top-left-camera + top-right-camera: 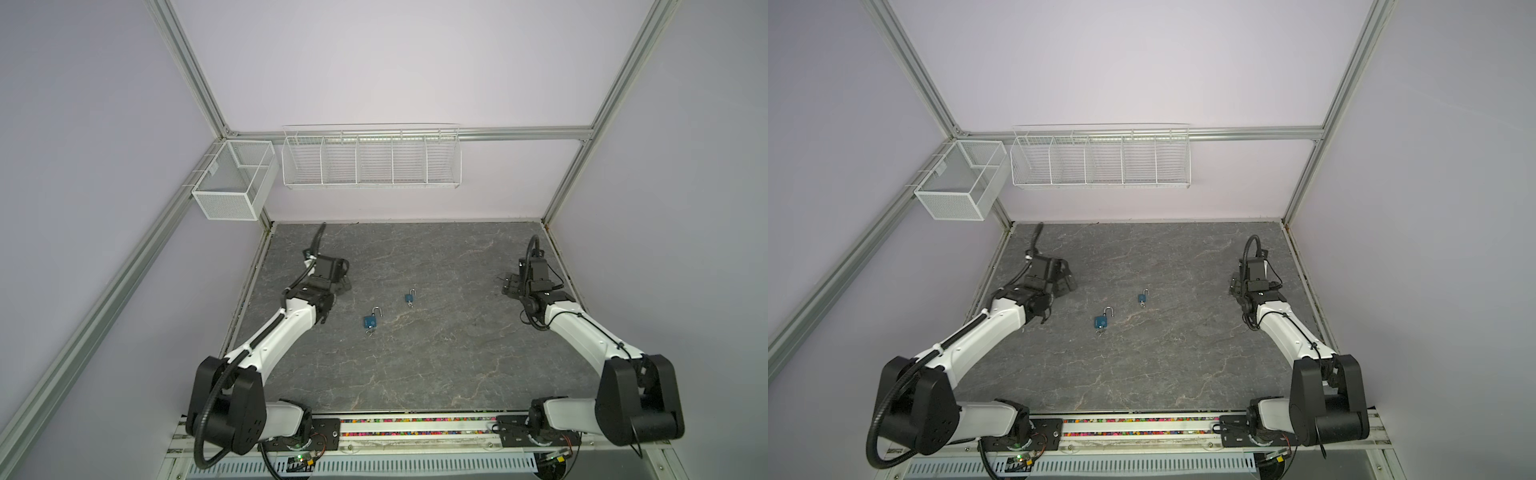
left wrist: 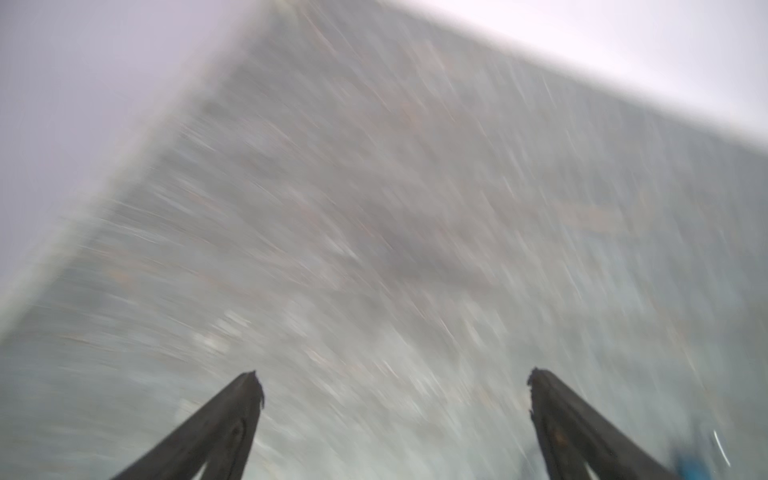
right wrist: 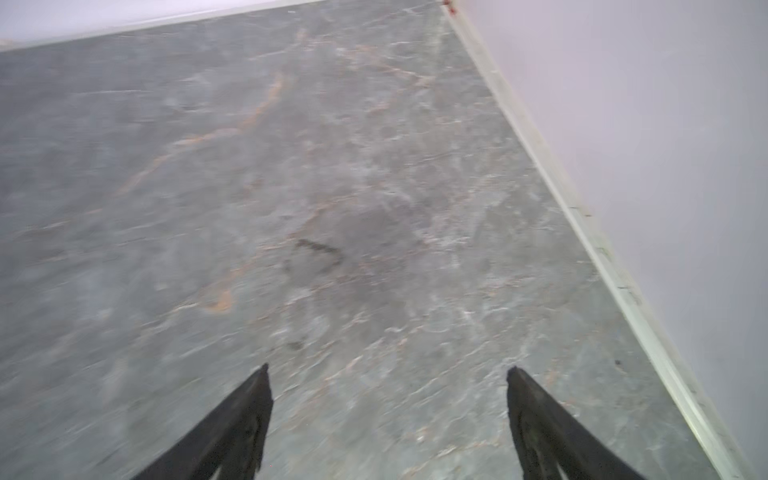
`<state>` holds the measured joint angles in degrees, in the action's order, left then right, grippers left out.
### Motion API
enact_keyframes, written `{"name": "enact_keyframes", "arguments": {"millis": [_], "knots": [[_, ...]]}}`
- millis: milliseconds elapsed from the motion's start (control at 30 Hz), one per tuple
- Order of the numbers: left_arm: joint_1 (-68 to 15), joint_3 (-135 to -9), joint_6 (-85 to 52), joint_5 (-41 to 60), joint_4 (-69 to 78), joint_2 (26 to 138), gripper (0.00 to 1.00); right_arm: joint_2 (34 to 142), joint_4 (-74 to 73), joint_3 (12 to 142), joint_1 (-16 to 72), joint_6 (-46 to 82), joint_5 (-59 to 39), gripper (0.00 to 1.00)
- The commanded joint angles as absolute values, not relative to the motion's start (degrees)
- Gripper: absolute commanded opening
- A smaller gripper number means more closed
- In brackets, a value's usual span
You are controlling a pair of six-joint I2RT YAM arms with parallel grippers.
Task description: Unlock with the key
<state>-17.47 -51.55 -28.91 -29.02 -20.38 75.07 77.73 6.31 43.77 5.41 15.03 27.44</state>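
Near the middle of the counter point(image 1: 457, 374): nearer padlock point(image 1: 371, 321) flat, shackle point(image 1: 377, 311) raised, key point(image 1: 370, 331) seemingly in its bottom. Just beyond, toward the far edge: second padlock point(image 1: 409, 297), apparently also swung open. Near the left edge: left tool point(image 1: 344, 286), spread wide, empty. Near the right edge: right tool point(image 1: 508, 286), also spread wide, empty, both well apart from the padlocks. Probably the end of the unlocking step. Next, if anything: check both locks truly free before finishing.
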Motion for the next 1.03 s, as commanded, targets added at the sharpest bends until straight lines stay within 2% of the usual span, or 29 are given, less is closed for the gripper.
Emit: {"name": "enact_keyframes", "arguments": {"millis": [0,100,200,267,367,433,500,533,567,600,733,1000], "knots": [[-12.11,-43.51,-18.77,-44.85,-8.55,72.23,1.00,81.57,-13.46,37.84,2.61,10.00,32.08,0.89],[-9.30,-32.24,-11.73,-44.13,11.32,70.25,1.00,85.47,-22.67,34.25,0.44,9.69,31.07,0.89],[-8.79,-21.76,-6.37,-37.98,36.27,73.46,0.99,85.62,-25.12,33.93,-0.41,7.39,24.49,0.89],[-8.70,-19.43,-3.69,-35.18,47.71,77.71,0.99,84.10,-34.87,28.58,-0.28,3.43,16.70,0.89],[-7.52,-20.51,-2.25,-28.64,49.73,81.45,0.99,83.56,-52.01,18.90,0.00,0.44,10.47,0.89],[-7.38,-19.48,-0.93,-24.24,54.09,84.86,0.99,89.35,-57.92,19.24,0.82,-2.52,7.19,0.88],[-7.38,-18.46,1.04,-22.63,61.88,90.04,0.99,86.53,-45.74,22.95,0.14,-1.29,6.16,0.88],[-7.55,-19.43,0.45,-24.89,60.66,90.17,0.99,88.03,-50.67,21.99,0.04,-1.35,6.43,0.88],[-7.11,-22.20,-2.42,-26.62,51.68,88.30,0.99,88.52,-53.03,21.23,0.53,-1.86,7.27,0.88],[-6.24,-23.88,-3.53,-26.37,47.06,87.35,0.99,87.51,-50.04,21.72,0.91,-1.98,7.82,0.88],[-5.19,-21.67,-2.78,-24.37,54.55,89.25,0.99,87.22,-48.32,22.32,0.38,-1.50,6.82,0.89],[-5.32,-21.79,-2.64,-24.19,54.24,89.27,0.99,87.33,-48.97,22.21,0.39,-1.49,6.83,0.89]]}}
